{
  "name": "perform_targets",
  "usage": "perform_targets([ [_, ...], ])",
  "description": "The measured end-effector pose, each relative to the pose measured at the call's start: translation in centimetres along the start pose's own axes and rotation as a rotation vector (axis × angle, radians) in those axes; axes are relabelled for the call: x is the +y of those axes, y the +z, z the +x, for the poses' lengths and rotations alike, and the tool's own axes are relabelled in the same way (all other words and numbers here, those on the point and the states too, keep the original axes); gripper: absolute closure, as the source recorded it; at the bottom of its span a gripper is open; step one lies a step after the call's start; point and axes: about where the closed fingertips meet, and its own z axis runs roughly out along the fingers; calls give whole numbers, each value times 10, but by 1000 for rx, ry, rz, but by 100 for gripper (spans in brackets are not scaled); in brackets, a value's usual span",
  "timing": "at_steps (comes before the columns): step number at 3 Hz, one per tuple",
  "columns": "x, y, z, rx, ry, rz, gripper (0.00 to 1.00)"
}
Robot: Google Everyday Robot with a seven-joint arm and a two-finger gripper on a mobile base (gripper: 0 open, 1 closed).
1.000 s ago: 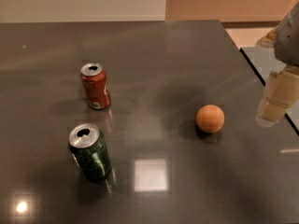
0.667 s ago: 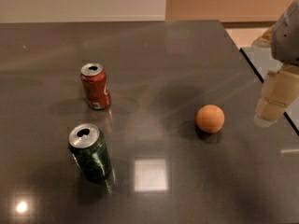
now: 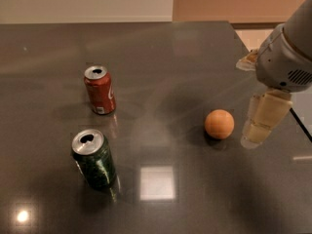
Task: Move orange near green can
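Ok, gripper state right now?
Gripper: fully open; it is beside the orange, not holding it.

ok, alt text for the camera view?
An orange sits on a dark glossy table, with the robot's gripper just to its right in the picture, not touching it. A green can stands upright at front left, a red can behind it.

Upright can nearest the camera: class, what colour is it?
The glossy can is dark green, camera view; the gripper hangs beside the round orange.
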Motion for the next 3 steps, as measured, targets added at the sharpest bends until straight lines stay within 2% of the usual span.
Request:
perform_targets([
  [1, 10, 27, -8, -37, -22, -30, 0],
  [3, 16, 63, -9, -46, -55, -67, 0],
])
